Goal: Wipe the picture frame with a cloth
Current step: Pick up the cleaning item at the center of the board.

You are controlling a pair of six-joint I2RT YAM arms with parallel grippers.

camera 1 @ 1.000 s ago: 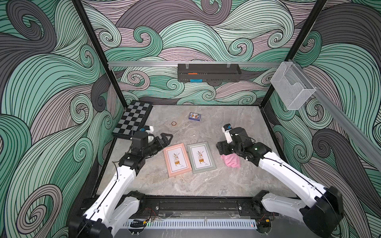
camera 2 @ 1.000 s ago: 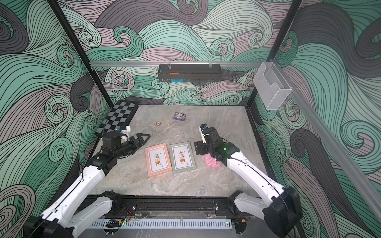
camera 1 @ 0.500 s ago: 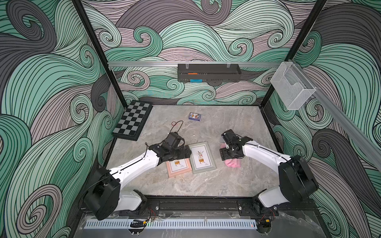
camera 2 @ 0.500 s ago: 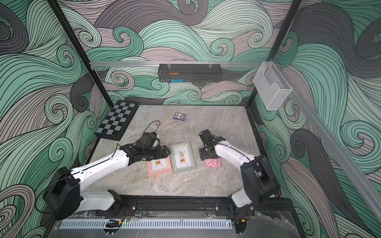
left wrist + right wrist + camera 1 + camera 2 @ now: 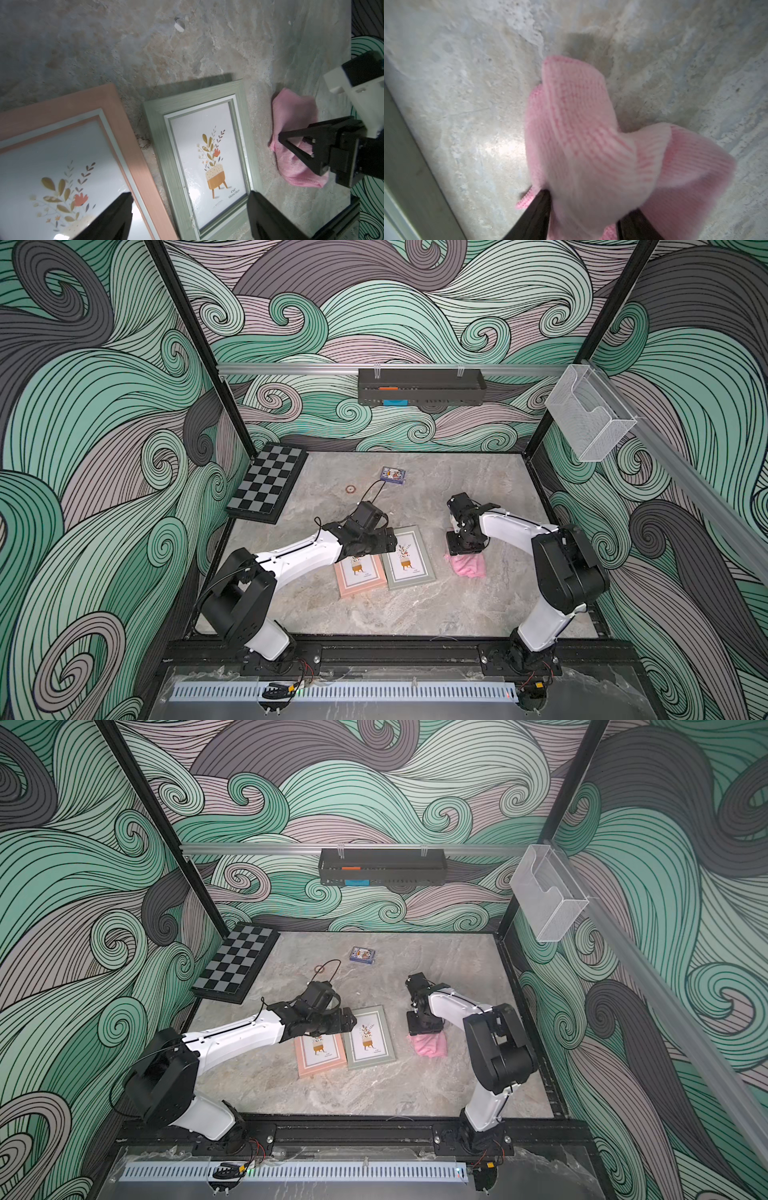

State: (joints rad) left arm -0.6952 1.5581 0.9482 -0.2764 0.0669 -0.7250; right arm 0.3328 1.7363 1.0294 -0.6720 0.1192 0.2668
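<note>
Two picture frames lie side by side mid-table: a green one (image 5: 409,558) (image 5: 370,1040) (image 5: 205,153) and a pink one (image 5: 359,578) (image 5: 62,158), each holding a plant print. My left gripper (image 5: 380,549) (image 5: 190,216) hovers open over their far ends. One finger is above the pink frame's glass and the other is above the green frame. It holds nothing. The pink cloth (image 5: 467,566) (image 5: 430,1046) (image 5: 581,135) lies crumpled to the right of the green frame. My right gripper (image 5: 463,553) (image 5: 583,220) points down onto it, jaws closing on a bunched fold.
A chessboard (image 5: 266,483) lies at the back left. A small blue card box (image 5: 393,475) and a small ring (image 5: 350,489) sit at the back centre. A black shelf (image 5: 419,385) hangs on the back wall and a clear bin (image 5: 590,423) on the right rail.
My left arm swung in from beside the chessboard to above the two frames. My right gripper came down onto the cloth and narrowed its jaws, bunching the fabric.
</note>
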